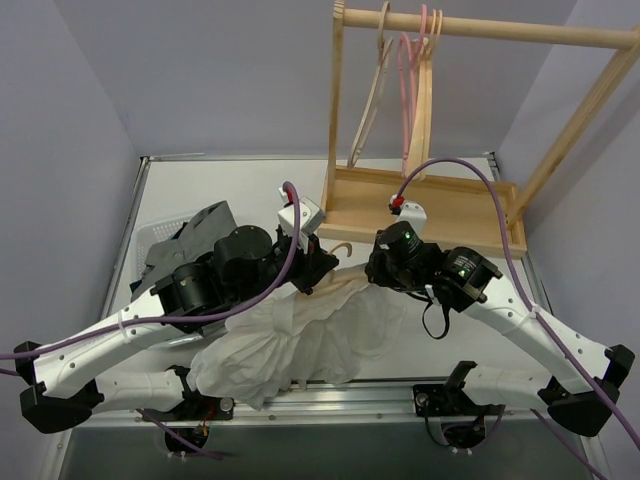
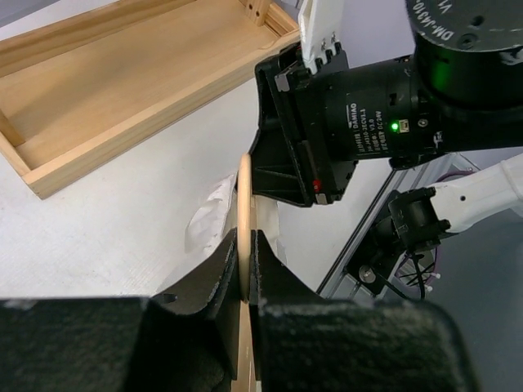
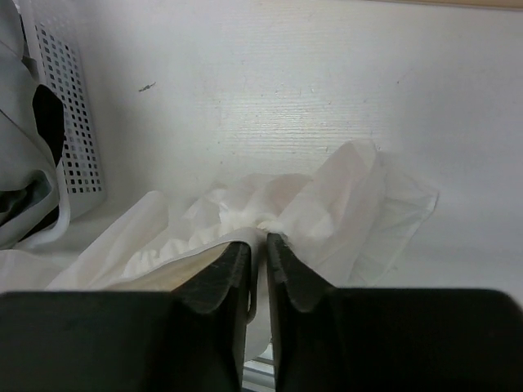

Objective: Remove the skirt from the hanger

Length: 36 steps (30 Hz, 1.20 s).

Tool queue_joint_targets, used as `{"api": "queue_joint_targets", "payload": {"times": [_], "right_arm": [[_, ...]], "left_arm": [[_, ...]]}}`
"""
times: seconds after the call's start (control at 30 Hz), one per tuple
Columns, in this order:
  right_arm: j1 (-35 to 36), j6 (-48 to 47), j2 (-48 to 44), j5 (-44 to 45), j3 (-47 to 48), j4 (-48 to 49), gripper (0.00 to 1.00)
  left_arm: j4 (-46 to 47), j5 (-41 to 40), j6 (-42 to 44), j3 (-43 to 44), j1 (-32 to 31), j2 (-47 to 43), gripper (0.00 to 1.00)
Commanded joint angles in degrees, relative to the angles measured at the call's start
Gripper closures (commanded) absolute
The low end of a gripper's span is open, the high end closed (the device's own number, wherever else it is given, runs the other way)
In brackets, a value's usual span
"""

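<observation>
A pale wooden hanger (image 1: 340,248) is held up above the table with a white ruffled garment (image 1: 300,345) on it. My left gripper (image 1: 318,268) is shut on the hanger's thin wooden edge (image 2: 243,188), which stands between the jaws (image 2: 248,241). My right gripper (image 1: 375,272) is shut on a fold of the white garment (image 3: 343,196), pinched between its jaws (image 3: 258,241). A mid-grey garment (image 1: 195,232) lies bunched in the basket at the left, off any hanger.
A white perforated basket (image 1: 150,240) stands at the left, also in the right wrist view (image 3: 69,106). A wooden rack (image 1: 430,205) stands at the back, with wooden hangers (image 1: 375,90) and a pink hanger (image 1: 408,95) on its rail. Its base (image 2: 122,90) is close behind both grippers.
</observation>
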Motion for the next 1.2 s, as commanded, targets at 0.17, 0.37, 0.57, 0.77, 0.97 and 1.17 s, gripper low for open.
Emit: {"api": "queue_joint_targets", "payload": {"times": [0.17,0.37,0.57,0.77,0.97,1.17], "right_arm": [[0.3,2.0,1.7,7.0,-3.1,-2.7,1.00],[-1.5,3.5,1.2,9.5,-5.7,-4.5,1.00],[-8.2,0.5,-2.8,6.1,-9.0,-3.2,1.00],[-11.2,-2.0,-7.0,2.8,-11.4,-1.5,1.00],[-10.3,-3.6,-10.4,-5.8,-12.3,3.3,0.77],[-9.6,-3.5,-13.6,-3.7,-10.8,0.1,0.81]], "left_arm": [[4.4,4.5,0.2,-0.1,0.4,-6.4,0.98],[3.8,7.5,0.3,-0.7,0.4,-10.6,0.98],[2.1,10.6,0.2,-1.8,0.5,-14.1,0.98],[1.4,5.6,-0.5,-3.0,0.5,-17.0,0.98],[3.7,5.7,-1.7,-2.5,0.5,-13.4,0.98],[5.9,3.7,-1.5,-1.9,0.6,-12.2,0.98]]}}
